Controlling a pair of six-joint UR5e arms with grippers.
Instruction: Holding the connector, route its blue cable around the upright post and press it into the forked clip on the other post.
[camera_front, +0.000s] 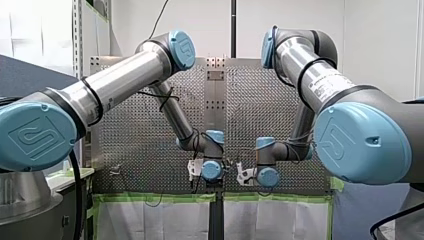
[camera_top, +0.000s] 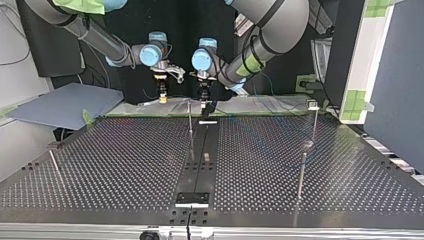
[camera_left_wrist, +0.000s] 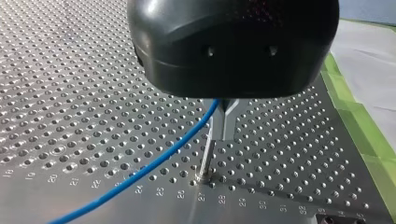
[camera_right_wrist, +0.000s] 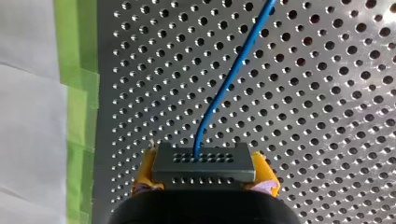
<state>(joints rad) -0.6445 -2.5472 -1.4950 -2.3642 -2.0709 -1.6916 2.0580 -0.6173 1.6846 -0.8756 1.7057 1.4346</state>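
Grey connector (camera_right_wrist: 203, 167), its face drilled with rows of small holes, sits clamped between the yellow pads (camera_right_wrist: 144, 176) of my right gripper (camera_right_wrist: 204, 181), which is closed on it. The blue cable (camera_right_wrist: 224, 84) leaves the connector's face and runs ahead of the gripper toward 12 o'clock, veering to 1 o'clock further out, above the perforated table (camera_right_wrist: 327, 116). Green tape (camera_right_wrist: 77, 70) edges the table on the gripper's 9 o'clock side, with white sheeting beyond it.

In the left wrist view the cable comes in from 7 o'clock and rises to the underside of my left gripper (camera_left_wrist: 224, 127), whose housing is black; whether this gripper is clamped on the cable cannot be told. A thin metal post (camera_left_wrist: 205, 161) stands upright in a table hole just under the gripper; the cable passes just beside it on its 9 o'clock side.

In the top view both grippers hang at the table's 12 o'clock edge, near each other but apart, my right one at the view's left and my left one at its right. A post with a pale head (camera_top: 313, 106) stands at 2 o'clock; a plain post (camera_top: 301, 175) stands at 4 o'clock; another post stands at 8 o'clock.
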